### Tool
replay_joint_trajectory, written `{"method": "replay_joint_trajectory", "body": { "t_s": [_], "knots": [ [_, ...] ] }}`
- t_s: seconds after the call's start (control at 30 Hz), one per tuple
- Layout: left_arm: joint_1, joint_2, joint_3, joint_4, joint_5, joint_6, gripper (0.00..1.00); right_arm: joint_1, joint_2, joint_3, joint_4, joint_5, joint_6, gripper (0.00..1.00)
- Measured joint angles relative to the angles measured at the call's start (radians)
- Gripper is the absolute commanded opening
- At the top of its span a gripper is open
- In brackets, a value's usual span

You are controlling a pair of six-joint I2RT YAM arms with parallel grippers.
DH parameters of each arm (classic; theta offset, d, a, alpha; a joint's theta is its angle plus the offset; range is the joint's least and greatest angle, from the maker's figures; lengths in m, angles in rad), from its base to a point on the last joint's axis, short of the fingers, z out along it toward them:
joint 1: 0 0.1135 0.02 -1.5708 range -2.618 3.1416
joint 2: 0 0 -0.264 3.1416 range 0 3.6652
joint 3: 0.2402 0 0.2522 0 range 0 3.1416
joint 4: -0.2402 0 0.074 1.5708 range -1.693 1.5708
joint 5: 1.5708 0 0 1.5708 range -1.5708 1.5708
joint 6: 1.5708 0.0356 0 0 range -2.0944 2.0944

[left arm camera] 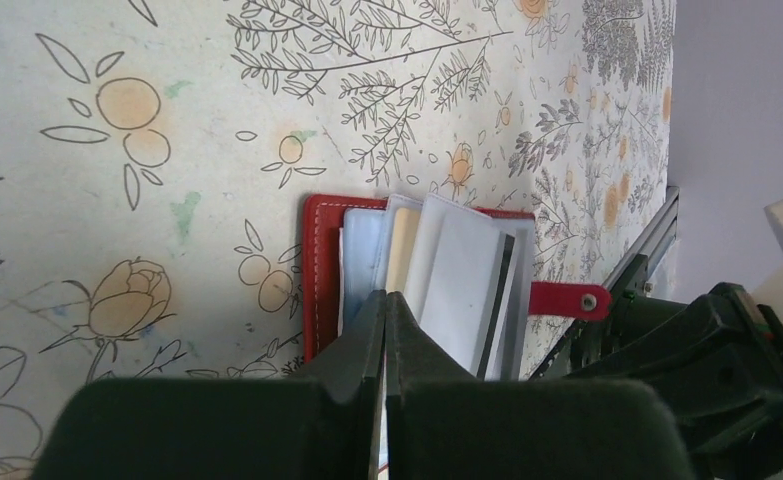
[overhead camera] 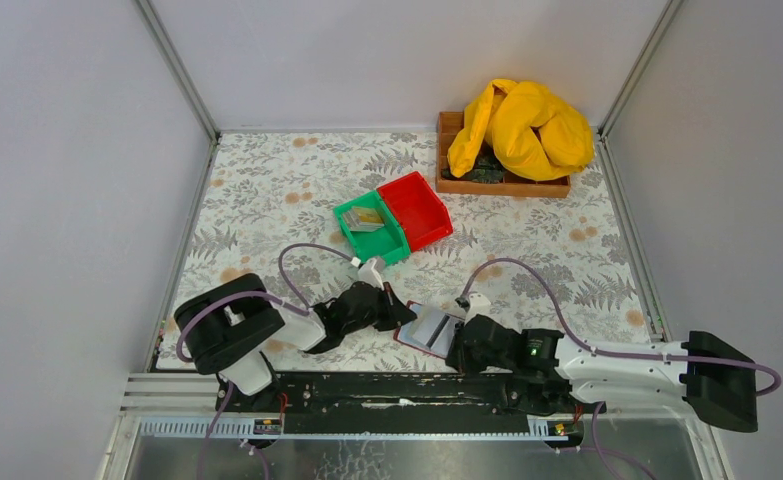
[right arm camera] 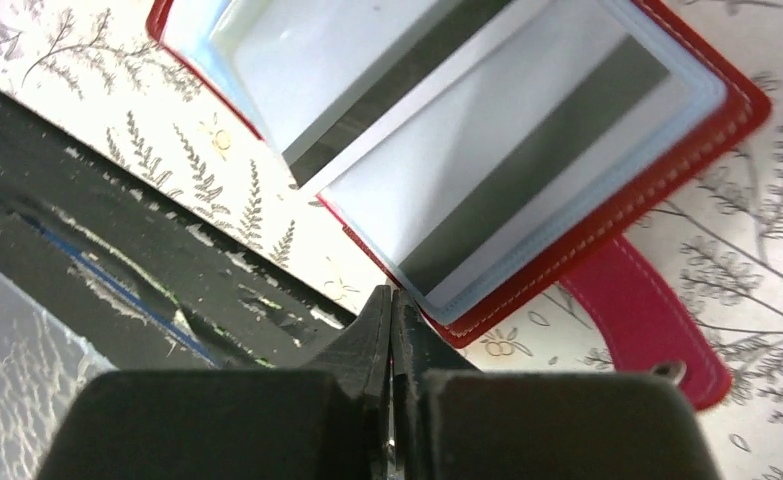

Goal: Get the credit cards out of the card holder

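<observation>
The card holder lies open on the floral table near the front edge, its dark red border around grey-blue sleeves. Credit cards sit in the sleeves: a tan one and white-grey ones with a dark stripe. My left gripper is shut, its tips at the holder's left edge over the tan card. My right gripper is shut, its tips against the holder's red near edge. I cannot see anything held between either pair of fingers.
A green bin holding a few cards and a bright red bin stand side by side behind the holder. A wooden tray with a yellow cloth is at the back right. The holder's red strap points right. The black base rail runs along the front.
</observation>
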Motion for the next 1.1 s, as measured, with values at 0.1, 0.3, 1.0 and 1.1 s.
{"method": "replay_joint_trajectory", "body": {
  "t_s": [0.1,0.3,1.0,1.1],
  "knots": [
    [0.003,-0.010,-0.006,-0.005,0.000,0.000,0.00,-0.014,-0.016,0.003,-0.031,0.037,0.002,0.00],
    [0.003,-0.023,-0.017,-0.010,0.000,0.000,0.00,-0.152,-0.101,-0.002,-0.090,0.047,-0.030,0.00],
    [0.003,-0.014,-0.028,0.018,0.017,-0.005,0.00,-0.311,-0.148,-0.103,0.209,-0.136,-0.079,0.40],
    [0.003,-0.014,-0.029,0.019,0.018,-0.005,0.00,-0.344,-0.126,-0.128,0.257,-0.161,-0.074,0.40]
  ]
}}
